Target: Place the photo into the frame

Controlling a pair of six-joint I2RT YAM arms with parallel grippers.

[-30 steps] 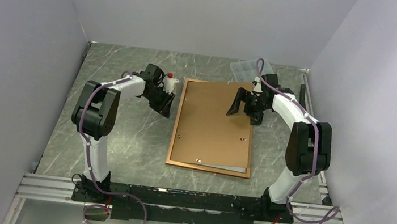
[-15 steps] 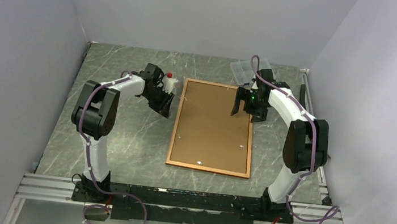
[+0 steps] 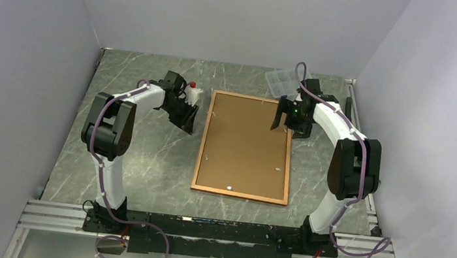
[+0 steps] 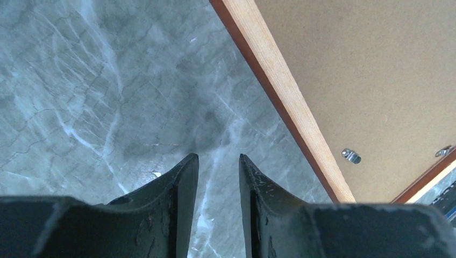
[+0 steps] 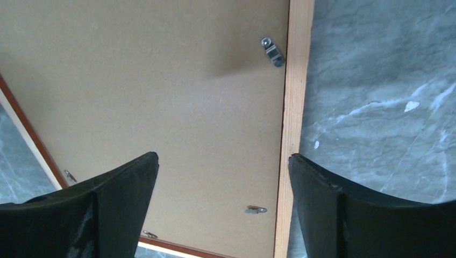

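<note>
Looking down, I see the frame [image 3: 239, 195] flat on the grey marbled tabletop [image 3: 143, 158], brown backing board [image 3: 245, 144] up, pale walls [image 3: 240, 12] around. My right tool [image 3: 284, 124] hangs wide open over its far right edge; my left tool [image 3: 189, 124], barely parted, sits beside it, both empty.

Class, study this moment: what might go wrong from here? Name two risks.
1. The right gripper hangs open over the frame's right rail; coming down, it might catch the rail or the backing board and knock the board askew.
2. The photo is not in view, and I cannot tell whether the small clip pins the board, so anything beneath might slip unnoticed.
</note>
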